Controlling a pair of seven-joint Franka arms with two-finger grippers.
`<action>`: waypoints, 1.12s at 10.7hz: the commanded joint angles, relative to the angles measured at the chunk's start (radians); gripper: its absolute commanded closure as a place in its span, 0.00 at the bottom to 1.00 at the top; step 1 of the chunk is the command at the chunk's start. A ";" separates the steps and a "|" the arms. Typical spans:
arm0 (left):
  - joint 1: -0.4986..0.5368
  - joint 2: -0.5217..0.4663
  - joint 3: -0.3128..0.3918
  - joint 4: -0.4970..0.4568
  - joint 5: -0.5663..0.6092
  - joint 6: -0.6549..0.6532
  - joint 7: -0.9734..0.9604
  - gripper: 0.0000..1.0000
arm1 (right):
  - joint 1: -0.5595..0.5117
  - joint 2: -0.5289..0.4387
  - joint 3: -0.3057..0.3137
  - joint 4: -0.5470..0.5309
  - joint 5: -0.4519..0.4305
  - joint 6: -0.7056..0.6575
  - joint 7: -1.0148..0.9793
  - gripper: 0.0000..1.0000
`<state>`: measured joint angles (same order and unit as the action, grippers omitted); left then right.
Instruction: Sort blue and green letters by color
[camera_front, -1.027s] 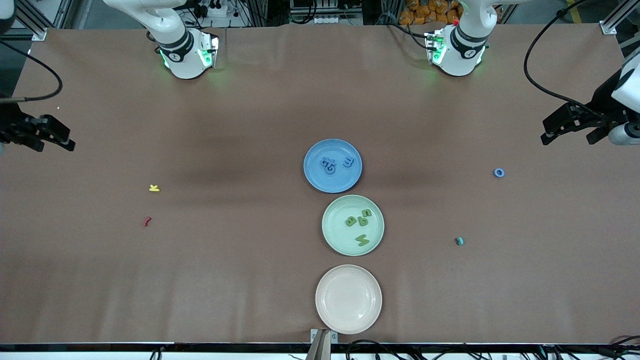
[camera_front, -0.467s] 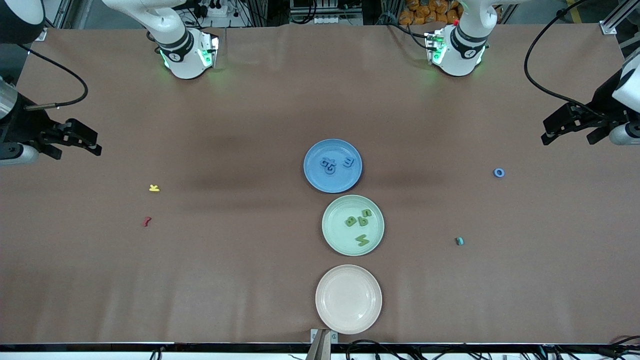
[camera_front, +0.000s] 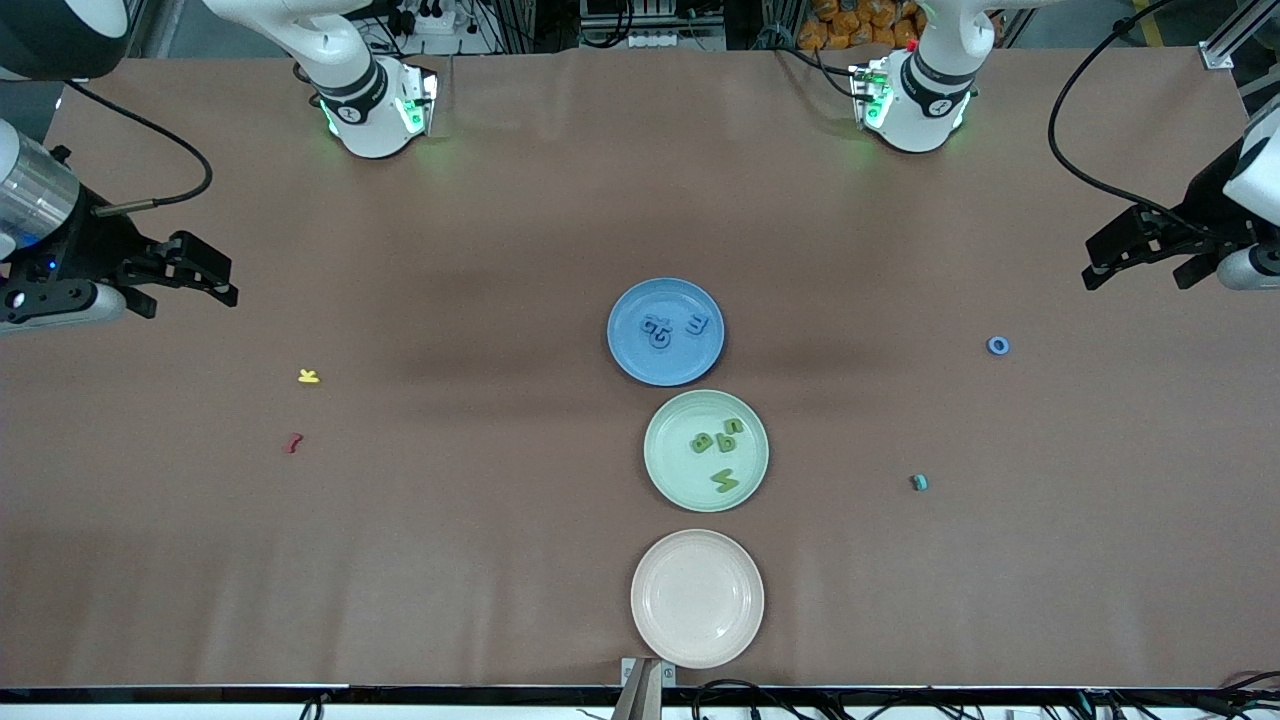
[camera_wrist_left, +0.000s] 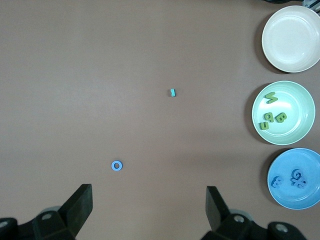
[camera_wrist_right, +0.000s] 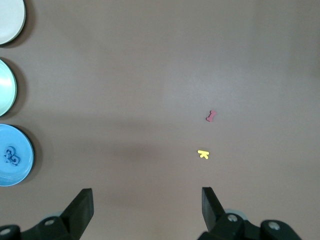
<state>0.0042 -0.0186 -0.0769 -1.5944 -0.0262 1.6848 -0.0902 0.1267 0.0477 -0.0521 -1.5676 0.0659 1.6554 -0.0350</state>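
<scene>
table (camera_front: 500, 560) – letters at both ends | right tool (camera_front: 180, 275) agape | left tool (camera_front: 1145, 255) agape

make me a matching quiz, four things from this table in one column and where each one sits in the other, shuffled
Things:
1. green letters
2. blue ring letter
3. yellow letter
4. cream plate

Places:
a. on the bare table toward the right arm's end
b. nearest the front camera of the three plates
c. on the green plate
d. on the bare table toward the left arm's end

Pairs: 1-c, 2-d, 3-a, 4-b
</scene>
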 joint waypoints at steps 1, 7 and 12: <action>0.003 -0.001 0.003 0.007 0.012 -0.008 0.030 0.00 | -0.016 -0.008 0.005 0.000 0.011 -0.002 0.012 0.02; -0.110 -0.007 0.109 0.011 0.074 -0.072 0.058 0.00 | 0.008 0.023 0.009 -0.002 0.029 0.009 0.047 0.01; -0.101 -0.007 0.109 0.039 0.069 -0.089 0.067 0.00 | -0.058 0.011 0.005 0.006 0.003 0.003 0.035 0.00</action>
<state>-0.0824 -0.0219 0.0224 -1.5696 0.0245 1.6192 -0.0401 0.0979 0.0709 -0.0530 -1.5651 0.0754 1.6628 -0.0036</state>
